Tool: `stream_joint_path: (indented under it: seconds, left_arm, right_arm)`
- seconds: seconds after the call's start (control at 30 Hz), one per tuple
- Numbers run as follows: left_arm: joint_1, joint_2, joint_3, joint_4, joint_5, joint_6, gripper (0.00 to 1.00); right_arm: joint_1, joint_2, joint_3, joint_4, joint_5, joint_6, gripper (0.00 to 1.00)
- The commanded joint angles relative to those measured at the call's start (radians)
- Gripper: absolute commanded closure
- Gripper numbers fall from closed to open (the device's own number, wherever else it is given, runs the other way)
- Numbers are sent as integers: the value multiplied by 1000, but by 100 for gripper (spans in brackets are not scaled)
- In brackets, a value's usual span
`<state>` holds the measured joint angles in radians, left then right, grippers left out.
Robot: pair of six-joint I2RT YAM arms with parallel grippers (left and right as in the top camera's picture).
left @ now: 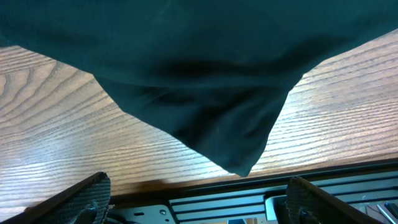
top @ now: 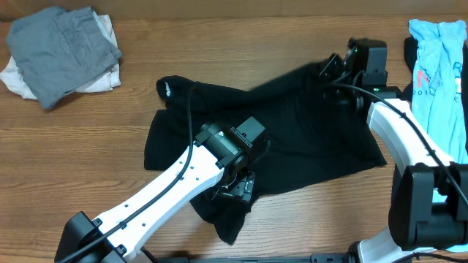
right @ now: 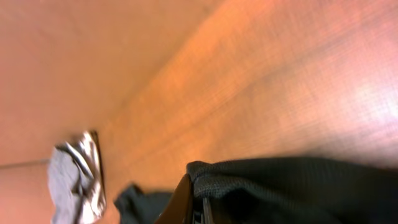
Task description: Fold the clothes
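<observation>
A black T-shirt [top: 292,124] lies spread and rumpled across the middle of the wooden table. My right gripper [top: 333,73] is at the shirt's far right corner. In the right wrist view this gripper [right: 196,200] is shut on a folded edge of the black fabric [right: 286,186]. My left gripper [top: 235,186] hovers over the shirt's near left part. In the left wrist view its fingers [left: 81,199] stand wide open with nothing between them, and a pointed corner of the black shirt [left: 205,93] lies on the wood just beyond them.
A grey and white pile of clothes [top: 62,51] sits at the far left corner and shows as a blur [right: 74,180] in the right wrist view. A light-blue shirt with red print [top: 439,73] lies at the right edge. A metal rail [left: 249,202] runs along the table's front edge.
</observation>
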<state>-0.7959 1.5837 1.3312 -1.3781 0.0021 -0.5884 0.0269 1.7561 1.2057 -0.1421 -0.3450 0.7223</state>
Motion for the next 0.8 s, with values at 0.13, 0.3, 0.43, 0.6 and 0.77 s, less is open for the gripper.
stream_joint_path:
  seconds: [0.13, 0.3, 0.43, 0.6, 0.77]
  left_arm:
    - [6, -13, 12, 3, -22, 16, 12]
    - [6, -13, 12, 4, -35, 12, 12]
    - [6, -13, 12, 9, -35, 12, 12]
    - [6, -13, 12, 32, -35, 12, 12]
    - [6, -13, 12, 65, -35, 13, 8]
  right_arm:
    - [-7, 146, 31, 225, 145, 110, 96]
    - [-27, 255, 146, 204, 190, 79, 96]
    - [-63, 352, 326, 99, 241, 27, 96]
    - [-99, 388, 501, -35, 327, -45, 96]
    - [-119, 389, 585, -110, 344, -128, 74]
